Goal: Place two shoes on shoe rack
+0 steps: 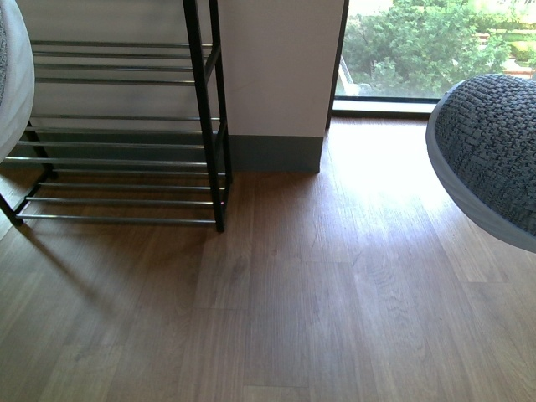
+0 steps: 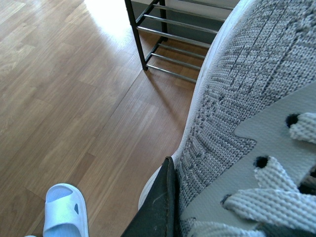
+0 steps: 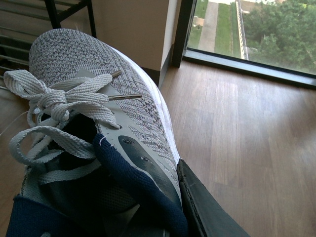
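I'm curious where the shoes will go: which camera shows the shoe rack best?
The front view: the shoe rack shows several tiers of chrome rods and its black frame. The left wrist view catches only a lower corner; the right wrist view, just a sliver.

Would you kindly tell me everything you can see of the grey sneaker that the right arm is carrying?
The sneaker has a grey knit upper, a smooth pale grey eyelet panel, flat white laces tied in a loose bow with metal tips, a navy padded collar and a white sole. It hangs clear of the wooden floor, toe turned towards the shoe rack. One dark finger of the right gripper presses its side beside the collar.
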{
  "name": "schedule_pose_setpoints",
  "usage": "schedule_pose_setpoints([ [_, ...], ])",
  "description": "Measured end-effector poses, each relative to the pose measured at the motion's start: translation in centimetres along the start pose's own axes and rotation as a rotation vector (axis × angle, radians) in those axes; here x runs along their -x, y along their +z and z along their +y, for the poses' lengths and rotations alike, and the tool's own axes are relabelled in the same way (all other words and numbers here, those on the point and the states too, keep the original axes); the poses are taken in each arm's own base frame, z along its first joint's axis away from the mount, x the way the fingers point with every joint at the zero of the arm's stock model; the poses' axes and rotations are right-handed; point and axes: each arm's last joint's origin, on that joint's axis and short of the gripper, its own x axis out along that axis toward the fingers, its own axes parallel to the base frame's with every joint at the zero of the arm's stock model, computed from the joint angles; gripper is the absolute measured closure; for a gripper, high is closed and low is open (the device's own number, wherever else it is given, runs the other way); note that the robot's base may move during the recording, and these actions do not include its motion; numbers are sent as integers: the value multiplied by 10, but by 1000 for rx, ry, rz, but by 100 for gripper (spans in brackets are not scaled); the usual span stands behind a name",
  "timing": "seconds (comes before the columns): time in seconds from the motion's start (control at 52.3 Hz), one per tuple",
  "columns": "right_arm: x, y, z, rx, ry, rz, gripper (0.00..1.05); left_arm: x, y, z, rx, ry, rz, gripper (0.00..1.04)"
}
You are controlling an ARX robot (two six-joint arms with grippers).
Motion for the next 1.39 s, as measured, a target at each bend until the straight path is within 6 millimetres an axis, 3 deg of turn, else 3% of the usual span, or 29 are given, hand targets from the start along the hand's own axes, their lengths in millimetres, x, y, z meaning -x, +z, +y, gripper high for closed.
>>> schedule_pose_setpoints([
  [1.395,0,0,0,-1,0,0,103,0,0,0,0,0,0,103],
])
